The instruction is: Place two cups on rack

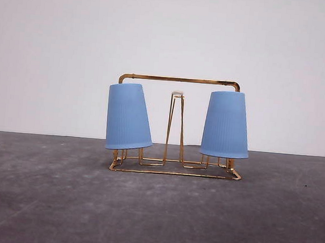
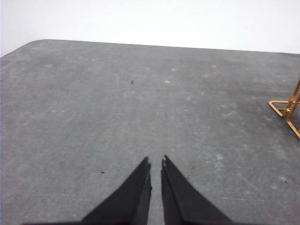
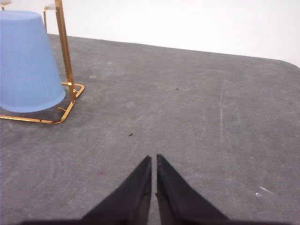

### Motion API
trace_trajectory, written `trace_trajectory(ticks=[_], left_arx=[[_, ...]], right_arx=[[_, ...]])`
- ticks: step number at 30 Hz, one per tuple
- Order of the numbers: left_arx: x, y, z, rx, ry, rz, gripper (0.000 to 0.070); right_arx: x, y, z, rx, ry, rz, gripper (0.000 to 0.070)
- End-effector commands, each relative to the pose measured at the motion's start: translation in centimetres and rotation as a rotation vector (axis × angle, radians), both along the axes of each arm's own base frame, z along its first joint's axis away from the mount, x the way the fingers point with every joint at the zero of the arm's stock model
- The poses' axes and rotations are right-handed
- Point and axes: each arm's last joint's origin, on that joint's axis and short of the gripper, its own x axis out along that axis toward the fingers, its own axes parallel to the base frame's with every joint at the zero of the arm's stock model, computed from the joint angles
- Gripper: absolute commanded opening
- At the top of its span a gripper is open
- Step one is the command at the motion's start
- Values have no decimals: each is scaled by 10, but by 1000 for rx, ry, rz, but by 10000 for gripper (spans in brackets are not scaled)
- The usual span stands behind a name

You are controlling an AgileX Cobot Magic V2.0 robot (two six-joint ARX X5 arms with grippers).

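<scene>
Blue cups [image 1: 128,116] [image 1: 226,124], two, inverted on one rack [image 1: 180,80].

A: What is the desk [image 1: 41,202] looking like?
B: Dark grey, matte, showing pale scuffs and a few dark specks.
A: What is sitting on it?
B: The rack [image 1: 172,169], its rectangular wire base lying flat on the surface, well in from the far edge.

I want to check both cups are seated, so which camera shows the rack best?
The front view: the whole rack with both cups upside down on it. The right wrist view catches one end with a cup; the left wrist view, a base corner.
</scene>
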Motion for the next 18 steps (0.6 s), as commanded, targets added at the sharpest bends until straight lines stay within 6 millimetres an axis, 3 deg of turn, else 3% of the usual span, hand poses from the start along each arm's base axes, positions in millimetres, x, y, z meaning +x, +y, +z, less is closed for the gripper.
trace_trajectory(ticks=[1, 18], left_arx=[[1, 0, -5, 0, 18, 2, 23], [1, 0, -5, 0, 18, 2, 23]], right_arx=[[0, 0, 0, -2, -8, -3, 17], [0, 0, 0, -2, -8, -3, 17]])
